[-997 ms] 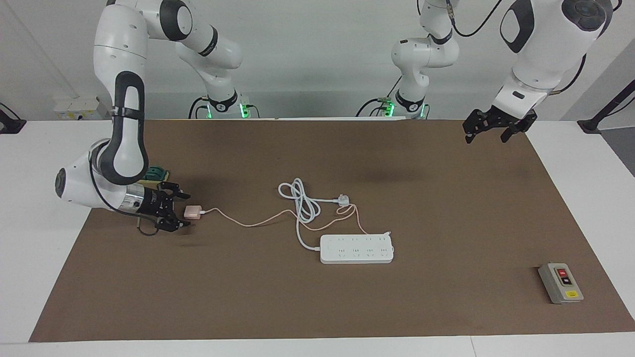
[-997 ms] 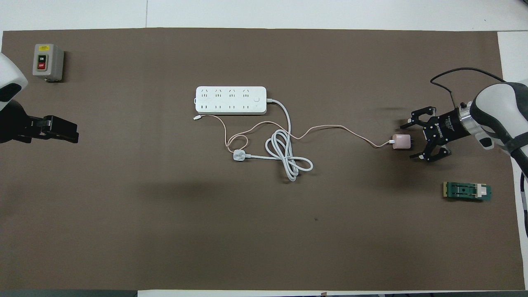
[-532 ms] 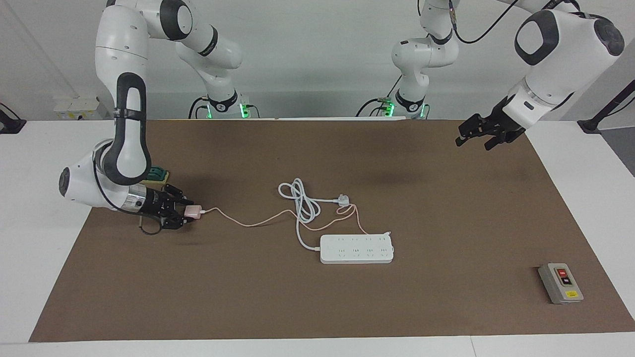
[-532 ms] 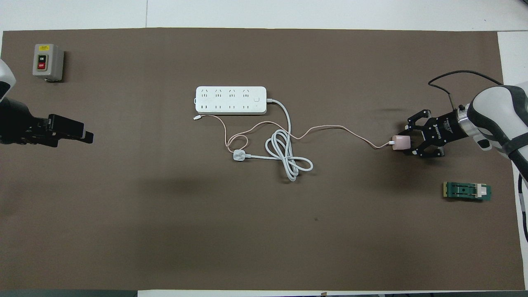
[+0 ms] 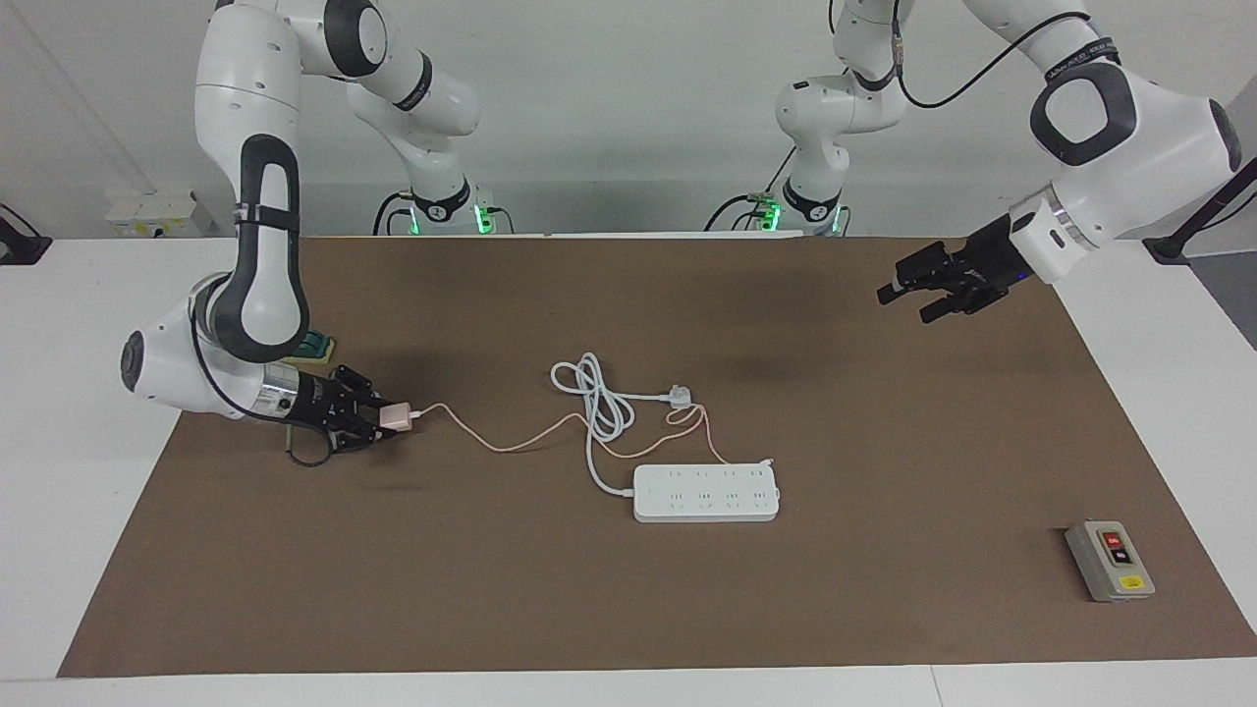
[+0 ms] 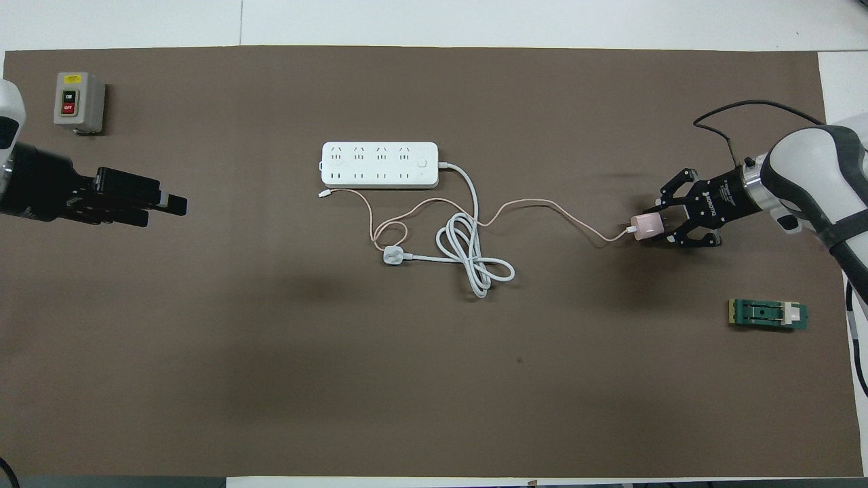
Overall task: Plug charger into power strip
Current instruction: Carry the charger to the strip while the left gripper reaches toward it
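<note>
The charger (image 5: 397, 416), a small pink cube-shaped wall adapter trailing a thin pink cable, sits clenched in the jaws of the right gripper (image 5: 378, 420) low over the brown surface (image 5: 628, 609) at the right arm's end. The flat white power strip (image 5: 706, 493) lies well apart toward the middle, its long axis running along the surface's length. The left gripper (image 5: 908, 299) waits in the air with jaws released over its own end, a little nearer the strip than before.

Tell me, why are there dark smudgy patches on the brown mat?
Facing view: soft shadows lie on the brown mat, one under the right gripper holding the charger. Overhead view: blurry patches again, none sharp-edged, so the light looks diffuse.
</note>
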`<state>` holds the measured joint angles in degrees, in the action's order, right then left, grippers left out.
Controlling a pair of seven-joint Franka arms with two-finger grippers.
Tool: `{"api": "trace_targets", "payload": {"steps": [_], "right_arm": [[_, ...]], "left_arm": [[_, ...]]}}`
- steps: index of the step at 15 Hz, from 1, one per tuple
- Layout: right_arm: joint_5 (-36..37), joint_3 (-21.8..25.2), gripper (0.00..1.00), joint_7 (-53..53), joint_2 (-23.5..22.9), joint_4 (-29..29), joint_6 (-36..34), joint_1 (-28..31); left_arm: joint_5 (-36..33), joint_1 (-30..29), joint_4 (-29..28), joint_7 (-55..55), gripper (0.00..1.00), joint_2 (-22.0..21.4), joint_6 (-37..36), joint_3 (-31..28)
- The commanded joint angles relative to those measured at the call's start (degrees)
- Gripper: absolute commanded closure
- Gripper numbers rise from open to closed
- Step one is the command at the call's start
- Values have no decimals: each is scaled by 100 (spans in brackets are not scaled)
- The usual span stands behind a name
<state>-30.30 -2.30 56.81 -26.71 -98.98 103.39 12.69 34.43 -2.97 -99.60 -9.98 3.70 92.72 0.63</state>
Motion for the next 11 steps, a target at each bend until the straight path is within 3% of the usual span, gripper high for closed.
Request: {"api": "trace_targets", "payload": {"steps": [1, 7, 11], "right_arm": [[-99, -7, 100, 584, 25, 607, -345, -371], [-818, -24, 100, 1796, -19, 1433, -240, -1399], [-925, -24, 100, 2447, -54, 1733, 67, -2032]], "left_arm": [[668, -107, -112, -241, 0, 113, 149, 33], [1627, -81, -419, -646, 0, 157, 282, 34], [2233, -55, -578, -750, 0, 280, 229, 42]]}}
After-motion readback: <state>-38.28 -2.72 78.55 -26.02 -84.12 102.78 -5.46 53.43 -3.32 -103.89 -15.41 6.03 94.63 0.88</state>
